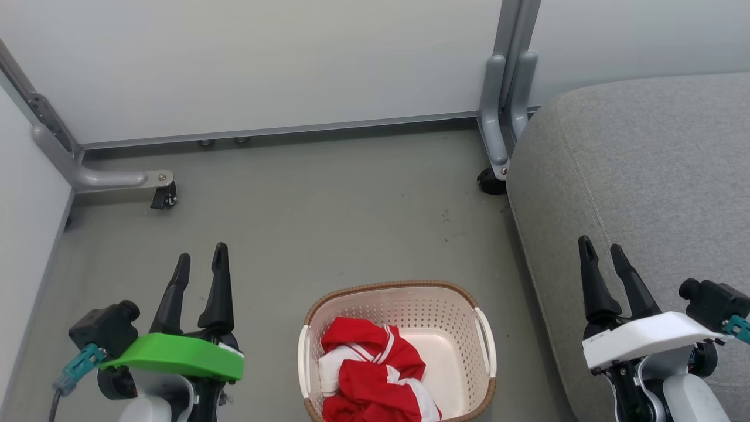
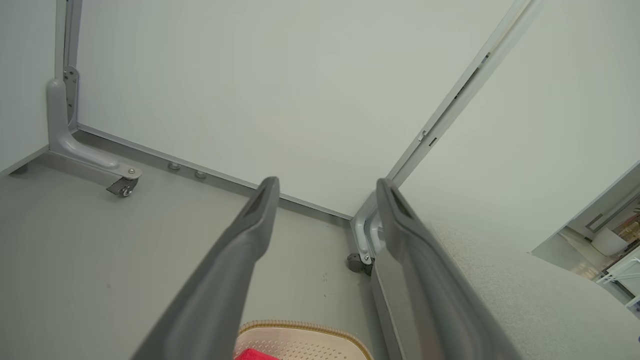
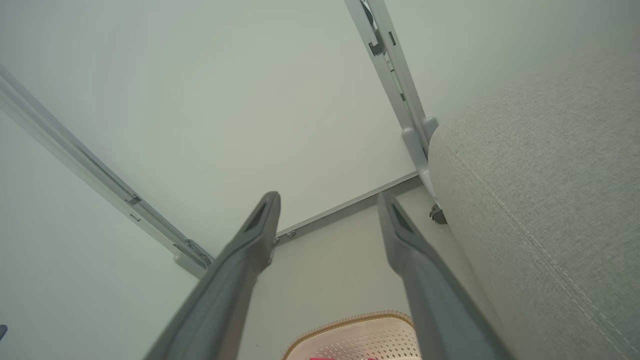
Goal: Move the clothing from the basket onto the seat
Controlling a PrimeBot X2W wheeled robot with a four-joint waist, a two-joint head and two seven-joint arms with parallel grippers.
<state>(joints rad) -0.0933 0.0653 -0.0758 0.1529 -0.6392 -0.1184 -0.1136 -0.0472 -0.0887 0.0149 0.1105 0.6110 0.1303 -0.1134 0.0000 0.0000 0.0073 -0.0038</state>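
Grey floor [image 1: 328, 211]; basket [image 1: 398, 293] w/ clothing [image 1: 375, 369] inside | L pincer [image 1: 203, 254] released; R pincer [image 1: 600, 246] released, by seat [image 1: 644, 176]

Left arm [image 1: 176, 354] and right arm [image 1: 650, 337] low, jaws spread wide.
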